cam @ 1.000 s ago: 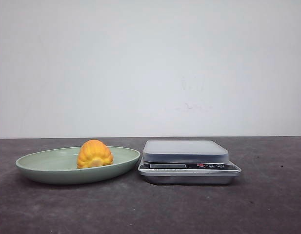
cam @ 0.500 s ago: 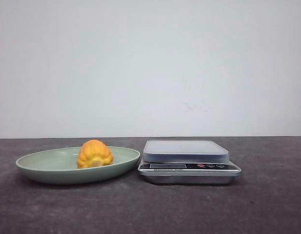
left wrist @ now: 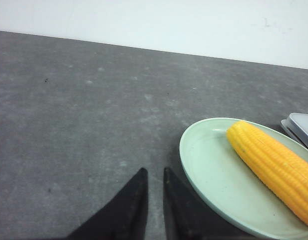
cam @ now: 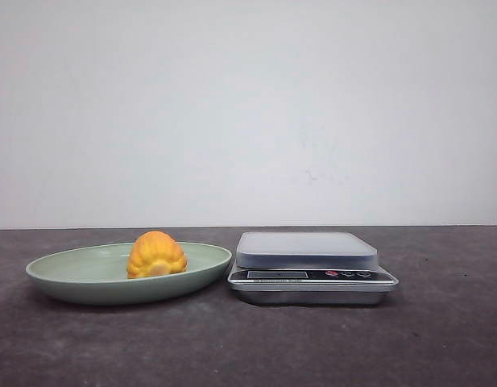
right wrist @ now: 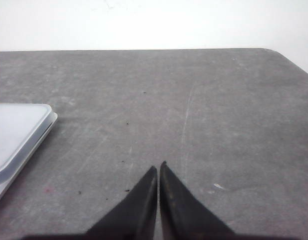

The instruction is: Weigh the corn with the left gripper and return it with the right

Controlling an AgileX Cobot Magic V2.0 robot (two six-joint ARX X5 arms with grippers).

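The orange-yellow corn [cam: 156,255] lies on the pale green plate [cam: 71,274] at the left of the table. In the left wrist view the corn [left wrist: 273,162] shows as a long ribbed cob lying along the plate [left wrist: 213,170]. My left gripper [left wrist: 154,170] hovers over bare table just beside the plate's near rim, its jaws a narrow gap apart and empty. My right gripper [right wrist: 159,165] is shut and empty over bare table, to the right of the scale [right wrist: 16,130]. Neither gripper shows in the front view.
A silver kitchen scale [cam: 306,250] with a flat grey platform stands right next to the plate, almost touching its rim; its corner also shows in the left wrist view [left wrist: 301,127]. A white wall stands behind the dark grey table. The table's far right corner [right wrist: 273,51] is in view.
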